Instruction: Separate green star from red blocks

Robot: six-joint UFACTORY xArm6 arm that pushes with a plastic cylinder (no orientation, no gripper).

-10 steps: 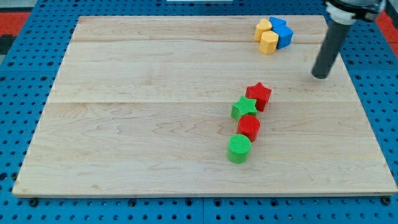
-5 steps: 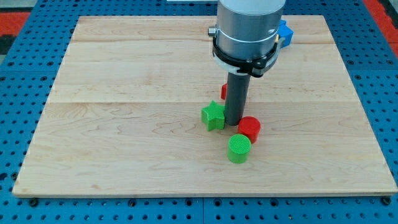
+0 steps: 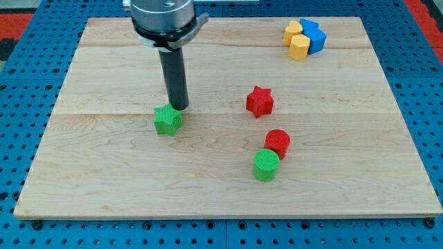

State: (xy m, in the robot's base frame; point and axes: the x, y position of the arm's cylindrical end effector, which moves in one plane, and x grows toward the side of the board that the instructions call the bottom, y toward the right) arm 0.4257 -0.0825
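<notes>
The green star lies left of the board's middle. My tip stands at its upper right edge, touching or nearly touching it. The red star lies well to the view's right of the green star. The red cylinder lies below the red star, at the lower right. A green cylinder touches the red cylinder from below.
A cluster of yellow blocks and blue blocks sits at the board's top right. The wooden board rests on a blue pegboard.
My tip swept from the right side to the left. It pushed the green star leftwards, away from the red star and the red cylinder. The red star shifted slightly left.
</notes>
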